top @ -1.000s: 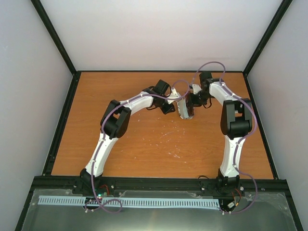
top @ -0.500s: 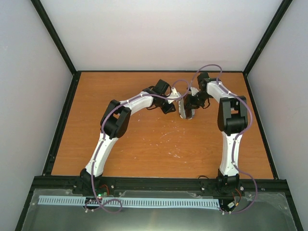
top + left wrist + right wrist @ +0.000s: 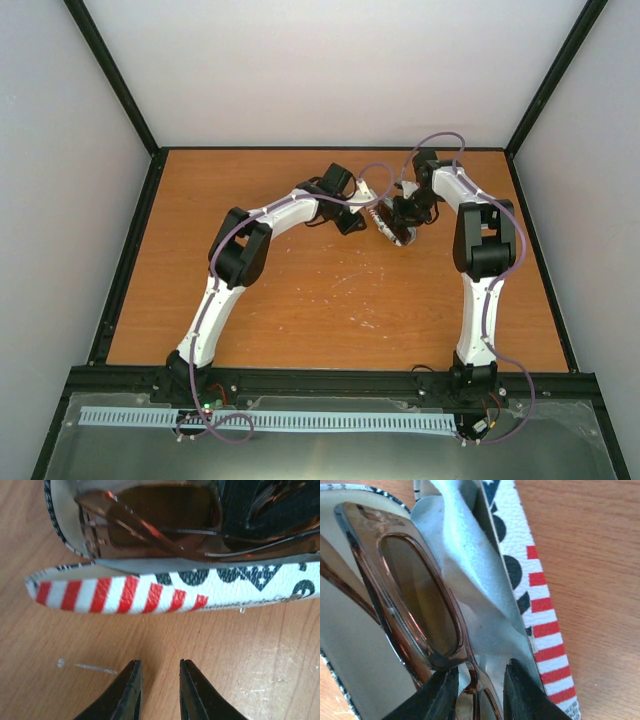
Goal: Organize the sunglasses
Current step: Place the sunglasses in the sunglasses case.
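Reddish-brown thick-framed sunglasses [image 3: 420, 595] sit in the flag-patterned oblong case [image 3: 540, 615]; right claw [image 3: 480, 672], parted, straddles their frame; left claw [image 3: 159, 666] gapes empty. Best withdraw straight up, sparing the pale-blue cloth [image 3: 470, 575].

Sunglasses [image 3: 422, 597] and cloth [image 3: 470, 575] inside case [image 3: 542, 630]

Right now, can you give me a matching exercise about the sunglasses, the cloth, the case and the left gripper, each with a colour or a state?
1 sunglasses
2 cloth
3 case
4 left gripper

A red and white stripes
B light blue
C brown lenses
D jaws apart over the table, holding nothing

Pairs: 1-C, 2-B, 3-A, 4-D
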